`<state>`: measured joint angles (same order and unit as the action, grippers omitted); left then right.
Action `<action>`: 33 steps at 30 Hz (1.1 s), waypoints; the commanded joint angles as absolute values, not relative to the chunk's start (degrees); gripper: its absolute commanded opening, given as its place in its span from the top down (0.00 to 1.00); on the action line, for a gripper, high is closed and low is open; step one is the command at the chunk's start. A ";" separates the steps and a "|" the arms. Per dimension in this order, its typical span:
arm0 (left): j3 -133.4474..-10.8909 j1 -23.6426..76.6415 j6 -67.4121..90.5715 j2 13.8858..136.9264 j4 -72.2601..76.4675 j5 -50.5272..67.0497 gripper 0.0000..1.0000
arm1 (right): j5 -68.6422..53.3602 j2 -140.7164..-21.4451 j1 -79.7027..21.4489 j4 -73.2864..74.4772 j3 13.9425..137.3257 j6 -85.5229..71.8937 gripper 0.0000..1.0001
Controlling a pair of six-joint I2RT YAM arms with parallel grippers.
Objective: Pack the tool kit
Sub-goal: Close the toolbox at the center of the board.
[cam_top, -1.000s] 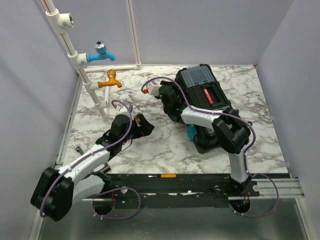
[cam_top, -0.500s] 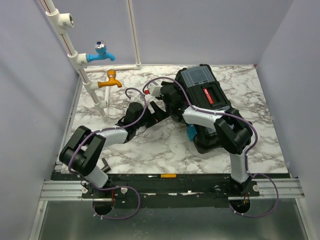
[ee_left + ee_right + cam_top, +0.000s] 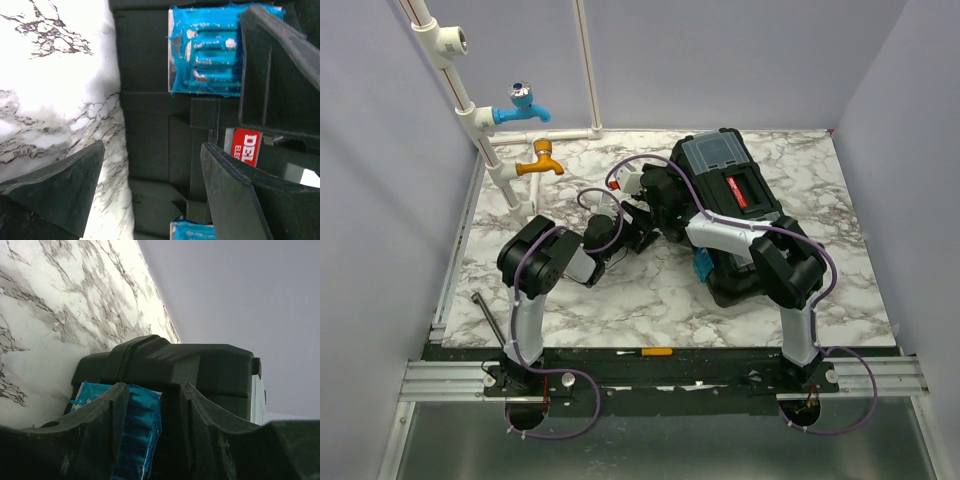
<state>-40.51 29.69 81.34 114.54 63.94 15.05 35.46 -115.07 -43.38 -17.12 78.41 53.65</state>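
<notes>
Marble bench [image 3: 650, 290] holds the black toolbox [image 3: 735, 205]. Left jaws gape facing its teal latch [image 3: 205, 50]; right jaws straddle its edge, grip unclear. Latching looks underway; next, pinch that latch squarely.

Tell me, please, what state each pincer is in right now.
Left pincer: open, holding nothing, facing the toolbox.
Right pincer: jaws partly apart at the toolbox's latch; whether it grips cannot be told.

The right arm [image 3: 750, 235] covers much of the toolbox [image 3: 715, 160].
</notes>
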 commanded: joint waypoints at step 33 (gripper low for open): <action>-62.54 27.16 105.34 138.63 91.09 9.83 0.45 | 31.69 -114.45 -42.18 -1.82 87.33 41.47 0.49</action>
<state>-63.48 27.20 104.57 139.41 83.57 10.59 33.71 -115.04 -43.00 -4.29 85.23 44.84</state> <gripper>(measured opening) 0.554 0.511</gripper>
